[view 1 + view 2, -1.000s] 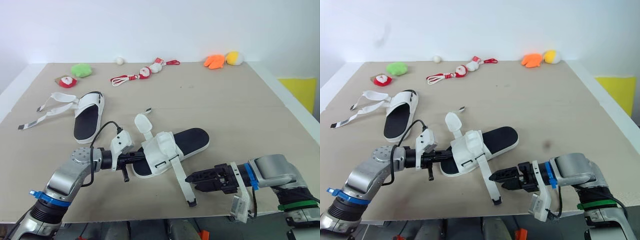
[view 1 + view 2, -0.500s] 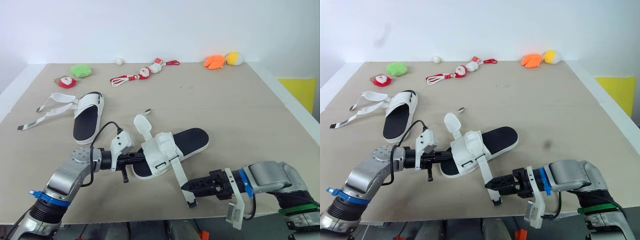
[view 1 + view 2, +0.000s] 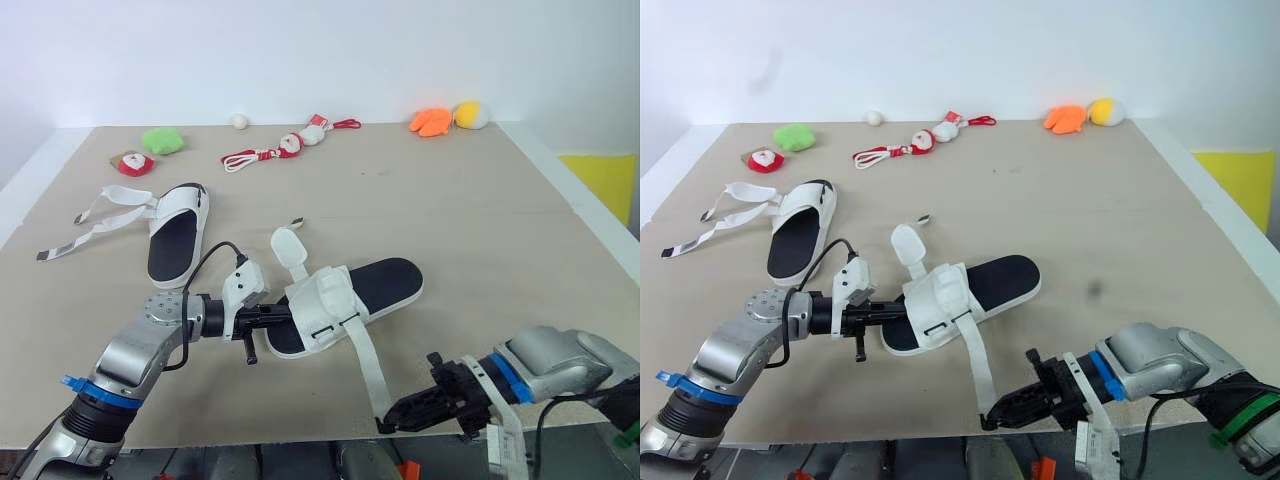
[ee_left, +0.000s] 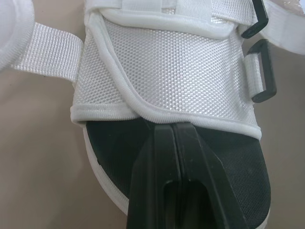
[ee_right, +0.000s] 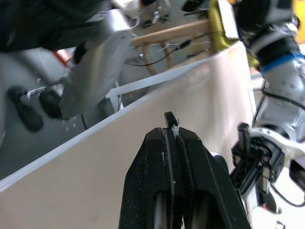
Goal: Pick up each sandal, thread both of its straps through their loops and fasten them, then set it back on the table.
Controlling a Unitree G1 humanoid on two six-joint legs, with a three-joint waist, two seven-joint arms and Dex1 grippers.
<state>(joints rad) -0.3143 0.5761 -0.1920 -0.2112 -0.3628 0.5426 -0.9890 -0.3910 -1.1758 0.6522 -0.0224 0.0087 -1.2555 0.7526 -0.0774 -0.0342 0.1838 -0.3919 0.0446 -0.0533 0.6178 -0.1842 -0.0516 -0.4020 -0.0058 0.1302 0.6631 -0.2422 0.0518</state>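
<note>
The strap (image 3: 366, 362) has been drawn out to the tabletop's (image 3: 500, 230) front edge. At the tabletop's front centre, the left gripper (image 3: 272, 313) clamps the sandal (image 3: 385, 280) by the edge of its upper. The right gripper (image 3: 388, 424) pinches the strap's tip; this looks like light, floppy webbing, probably best held near its end.

Tan table (image 3: 480, 230), white sandal (image 3: 176, 235) at left, plush toys (image 3: 161, 140) along far edge

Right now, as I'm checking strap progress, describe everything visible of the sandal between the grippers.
The sandal is white with a black footbed and a woven-looking white upper bearing black loops. It rests on the table, its upper's edge clamped by the left gripper. Its long strap trails through a black loop to the near edge, tip pinched in the right gripper; a second strap sticks out behind.
</note>
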